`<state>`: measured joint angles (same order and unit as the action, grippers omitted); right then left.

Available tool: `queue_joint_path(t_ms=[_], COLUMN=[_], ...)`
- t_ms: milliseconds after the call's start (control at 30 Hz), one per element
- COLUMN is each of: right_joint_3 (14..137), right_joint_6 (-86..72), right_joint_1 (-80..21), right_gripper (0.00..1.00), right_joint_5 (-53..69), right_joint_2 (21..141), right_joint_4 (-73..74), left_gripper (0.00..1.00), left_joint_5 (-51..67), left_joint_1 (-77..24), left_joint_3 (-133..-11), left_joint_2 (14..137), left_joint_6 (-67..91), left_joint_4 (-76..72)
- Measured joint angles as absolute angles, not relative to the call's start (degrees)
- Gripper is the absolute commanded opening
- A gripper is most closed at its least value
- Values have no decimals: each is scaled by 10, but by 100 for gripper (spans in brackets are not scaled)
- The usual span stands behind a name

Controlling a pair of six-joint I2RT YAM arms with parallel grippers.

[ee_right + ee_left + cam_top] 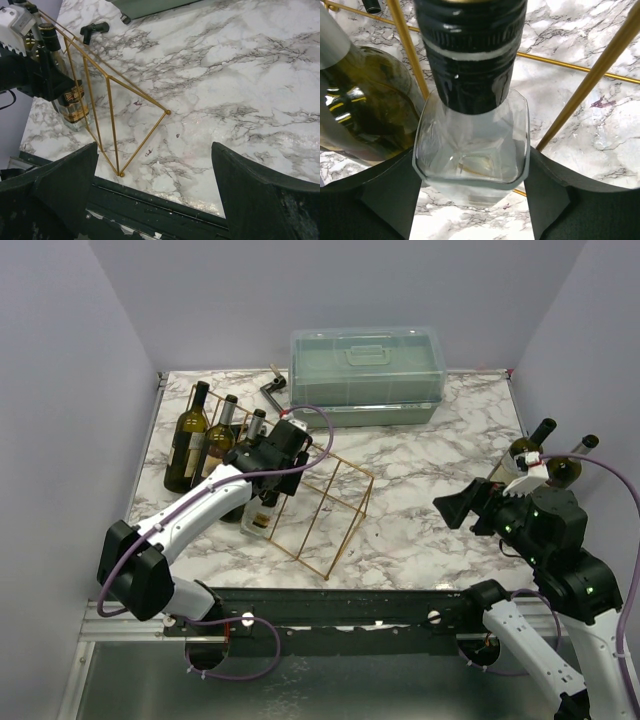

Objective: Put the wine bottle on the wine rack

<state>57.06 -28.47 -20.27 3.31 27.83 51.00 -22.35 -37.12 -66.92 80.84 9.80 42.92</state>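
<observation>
A clear square wine bottle (258,518) with a black cap and gold label leans among the bars of the gold wire wine rack (330,510), neck up, its lower end close to the table. My left gripper (266,480) is on its shoulders. In the left wrist view both fingers (390,195) lie against the glass sides of the wine bottle (470,150), with a rack bar (600,65) behind. The right wrist view shows the wine bottle (75,102) beside the rack (107,100). My right gripper (452,508) (154,150) hangs open and empty, well to the right.
Dark bottles (188,445) (218,440) lean in the rack's left end; one (365,110) lies just left of the held bottle. Two more bottles (528,447) (565,468) lie at the right table edge. A translucent green lidded box (365,375) stands at the back, with a small black tool (272,392) beside it.
</observation>
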Motion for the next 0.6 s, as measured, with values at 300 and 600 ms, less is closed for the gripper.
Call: queue_joint_path(t_ms=[300,600], right_joint_3=[586,588], right_joint_6=[-285,-296], right_joint_1=[-203,-203], right_gripper=[97,97], right_joint_5=[33,40], right_joint_2=[282,283], right_joint_4=[511,510], left_gripper=[85,89], left_joint_5=[-212,-158], left_joint_1=[-371,-371], left_joint_3=[-673,-778], left_joint_2=[741,668], left_joint_6=[98,105], left_joint_4=[432,459])
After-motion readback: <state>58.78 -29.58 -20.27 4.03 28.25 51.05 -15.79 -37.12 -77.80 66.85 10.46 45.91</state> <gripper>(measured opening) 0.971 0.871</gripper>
